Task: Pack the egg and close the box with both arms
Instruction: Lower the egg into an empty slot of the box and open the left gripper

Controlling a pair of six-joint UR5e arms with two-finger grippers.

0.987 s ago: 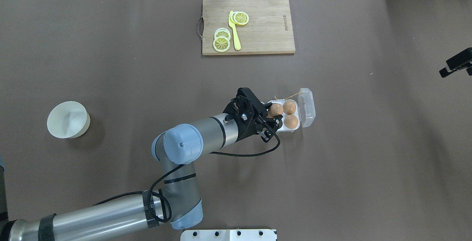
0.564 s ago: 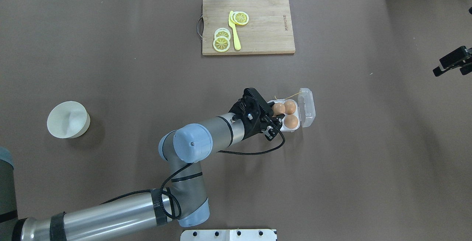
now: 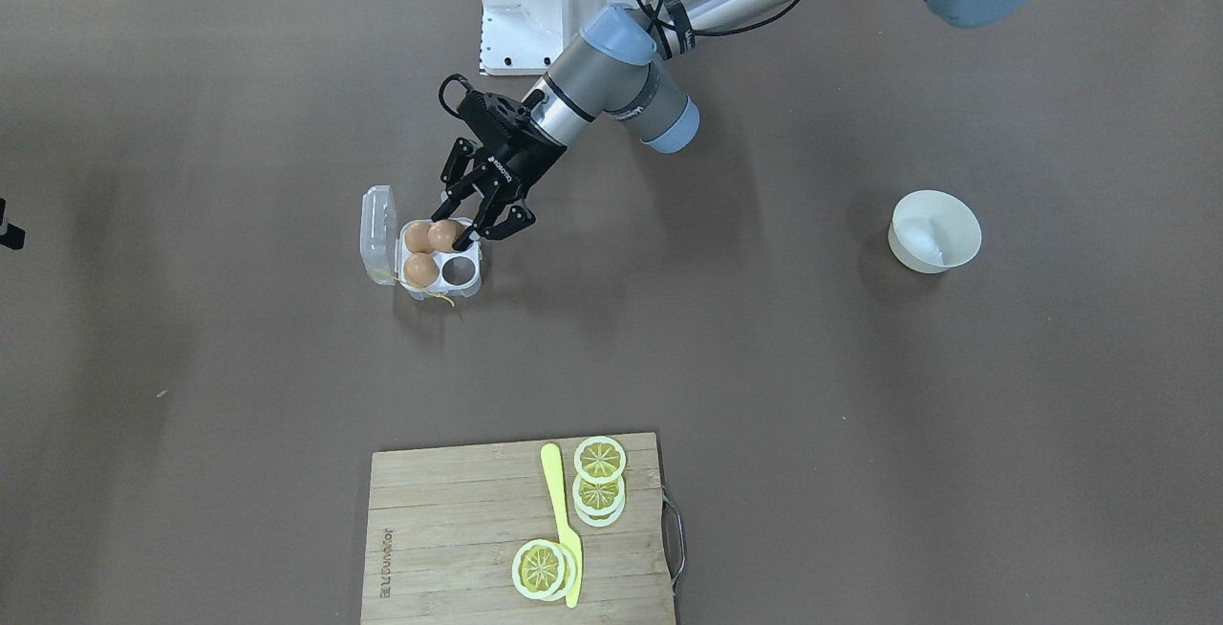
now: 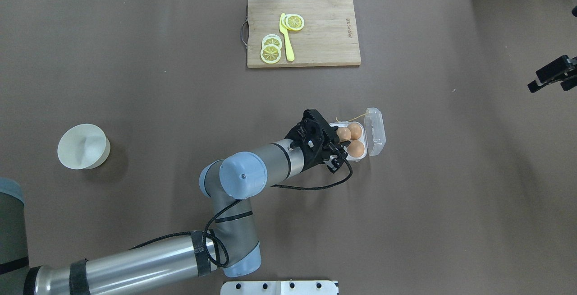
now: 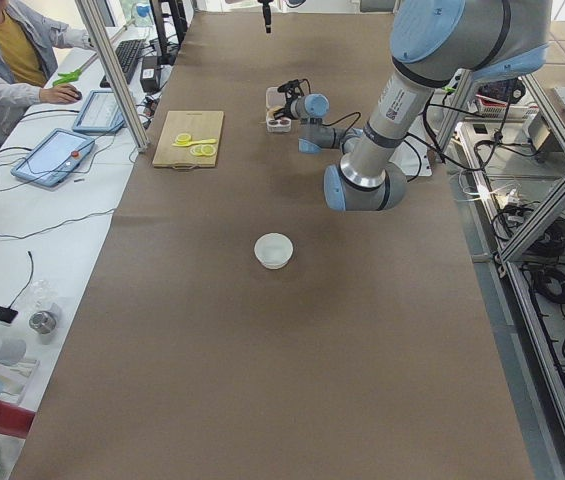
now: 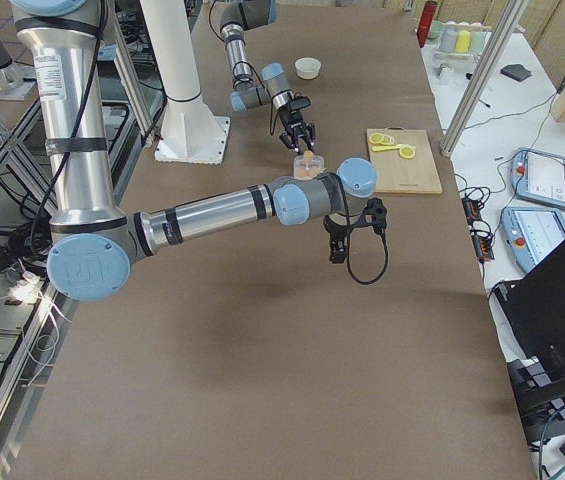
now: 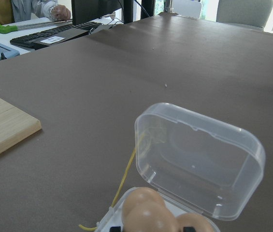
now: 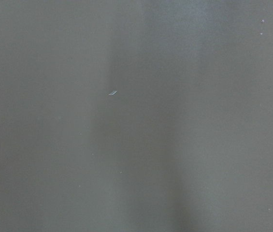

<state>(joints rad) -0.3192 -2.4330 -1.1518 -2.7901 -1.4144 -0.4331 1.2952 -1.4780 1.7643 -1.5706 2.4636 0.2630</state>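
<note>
The clear box (image 4: 360, 156) sits mid-table with its lid (image 4: 375, 131) open to the right and a yellow string (image 4: 354, 117) at its far side. Two brown eggs (image 4: 356, 149) lie in its right-hand cells. My left gripper (image 4: 341, 138) is shut on a third egg (image 4: 344, 133) and holds it low over the box's left half. In the front view this egg (image 3: 444, 235) sits beside an empty cell (image 3: 461, 269). The left wrist view shows the held egg (image 7: 146, 215) and the lid (image 7: 199, 159). My right gripper (image 4: 552, 74) hangs at the table's right edge; its jaws are wide open.
A white bowl (image 4: 83, 146) stands at the left. A wooden cutting board (image 4: 324, 38) with lemon slices (image 4: 271, 49) and a yellow knife (image 4: 286, 38) lies at the far middle. The right wrist view shows only brown table cover (image 8: 136, 116).
My left arm has come down a little, keeping the egg over the box. The right gripper has shifted a little into view at the right edge.
</note>
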